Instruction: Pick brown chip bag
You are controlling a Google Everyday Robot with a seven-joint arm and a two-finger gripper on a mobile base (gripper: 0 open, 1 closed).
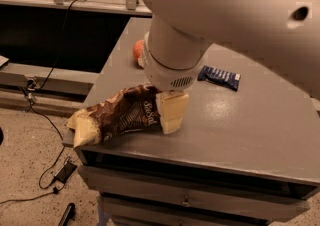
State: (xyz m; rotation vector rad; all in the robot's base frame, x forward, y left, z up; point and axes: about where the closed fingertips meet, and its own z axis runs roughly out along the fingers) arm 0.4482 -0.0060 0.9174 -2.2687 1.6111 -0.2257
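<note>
The brown chip bag (117, 116) lies on its side at the front left corner of the grey table (240, 130). It is crinkled dark brown with pale yellow ends and white script, and its left end hangs over the table's edge. My gripper (171, 113) hangs from the large white arm and sits right at the bag's right end, covering it. Only the gripper's pale outer face shows.
A red apple (137, 50) sits behind the arm, mostly hidden by it. A small dark blue snack wrapper (219, 77) lies to the right of the arm. Cables and a dark object lie on the floor at left. A drawer front runs below the table edge.
</note>
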